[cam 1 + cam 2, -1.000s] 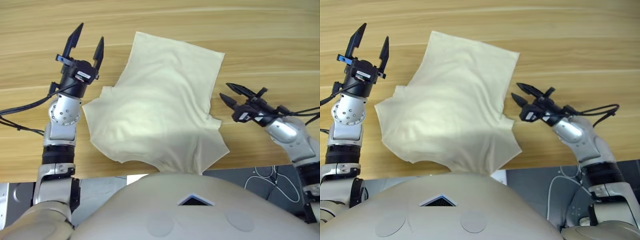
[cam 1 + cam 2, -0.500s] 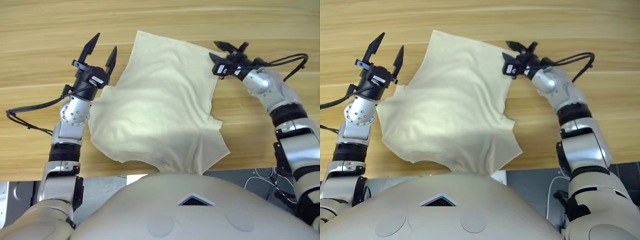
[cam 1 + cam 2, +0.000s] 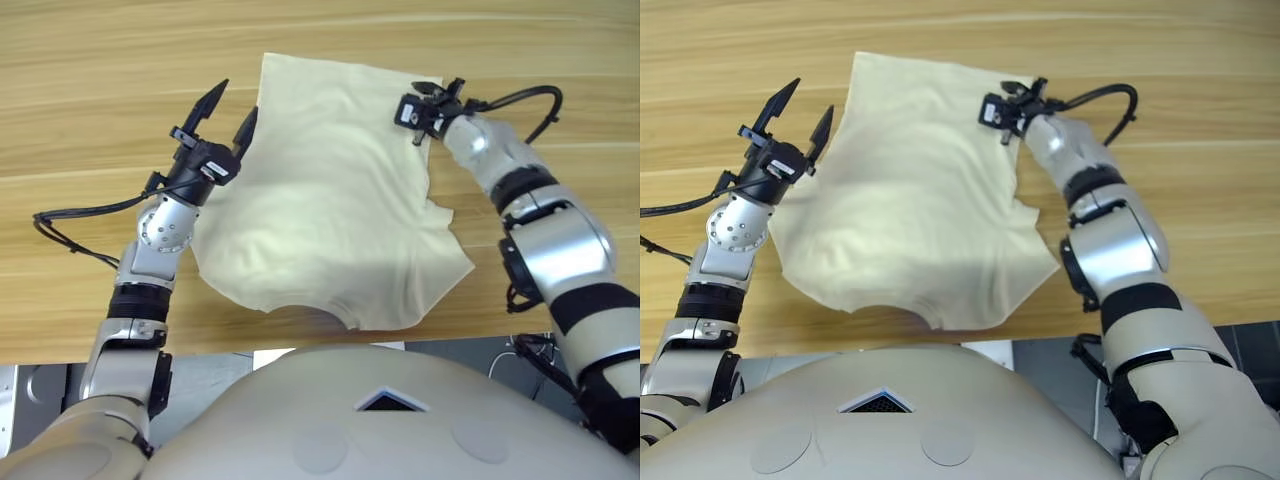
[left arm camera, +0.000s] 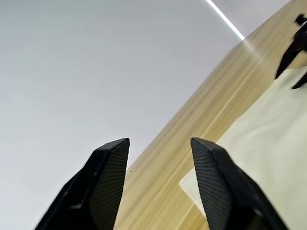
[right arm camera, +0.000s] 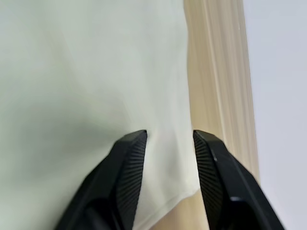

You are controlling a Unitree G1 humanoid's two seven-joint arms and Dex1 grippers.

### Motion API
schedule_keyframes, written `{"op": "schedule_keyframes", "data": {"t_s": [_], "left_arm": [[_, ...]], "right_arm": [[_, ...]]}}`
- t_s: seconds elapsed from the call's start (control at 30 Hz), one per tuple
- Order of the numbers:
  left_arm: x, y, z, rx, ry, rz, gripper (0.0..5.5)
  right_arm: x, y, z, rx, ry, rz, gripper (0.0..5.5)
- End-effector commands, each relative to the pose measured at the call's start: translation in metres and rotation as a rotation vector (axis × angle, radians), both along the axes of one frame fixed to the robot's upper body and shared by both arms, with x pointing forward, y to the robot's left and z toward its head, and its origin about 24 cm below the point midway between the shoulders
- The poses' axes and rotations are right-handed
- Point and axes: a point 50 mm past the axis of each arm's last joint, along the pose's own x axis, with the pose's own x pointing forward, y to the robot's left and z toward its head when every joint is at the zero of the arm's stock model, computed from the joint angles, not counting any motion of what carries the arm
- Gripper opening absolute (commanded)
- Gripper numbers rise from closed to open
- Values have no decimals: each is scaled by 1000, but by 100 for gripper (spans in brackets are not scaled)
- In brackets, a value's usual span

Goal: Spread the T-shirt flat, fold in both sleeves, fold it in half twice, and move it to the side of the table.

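On the table (image 3: pixel 100 60): T-shirt (image 3: pixel 330 200), rumpled, not flat.
Left gripper (image 3: pixel 234 102): open at its left edge, likely to tug.
Right gripper (image 5: pixel 169 138): open astride far right corner.

The white sticker (image 3: pixel 212 170) on the left end effector (image 3: pixel 238 98) is too small to read.

Wooden table (image 3: pixel 90 60), white wall (image 4: pixel 96 57)

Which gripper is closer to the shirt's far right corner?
Right. The right gripper is over that corner of the T-shirt; the left gripper is by its left edge.
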Motion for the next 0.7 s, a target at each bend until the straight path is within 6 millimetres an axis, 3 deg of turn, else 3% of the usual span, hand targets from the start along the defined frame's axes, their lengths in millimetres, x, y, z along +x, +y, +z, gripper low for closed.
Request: {"op": "schedule_keyframes", "data": {"t_s": [0.03,0.17,0.23,0.33,0.4,0.47,0.5,0.57,0.6,0.7], "left_arm": [[4,1,0,16,-1,-8,238],[4,1,-4,-3,6,1,238],[3,0,-7,-13,10,9,238],[4,-5,-11,-23,18,3,238],[6,-10,-12,-33,18,-8,238],[6,-11,-13,-33,26,-12,238],[6,-10,-13,-29,28,-10,238],[8,-5,-10,-20,27,-1,238],[10,-2,-8,-18,24,8,238],[17,3,-6,-17,22,28,238]], "right_arm": [[12,12,14,-62,-24,-55,178],[24,21,35,-34,-151,-119,178],[24,17,35,-18,-211,-134,178],[12,1,20,-9,-281,-88,178],[-19,-16,-3,143,-262,56,178],[-75,-40,-16,276,-192,284,178],[-101,-49,-12,313,-162,384,178],[-165,-77,16,423,-109,532,178],[-184,-89,36,477,-115,543,178],[-197,-111,96,608,-280,520,178]]}}
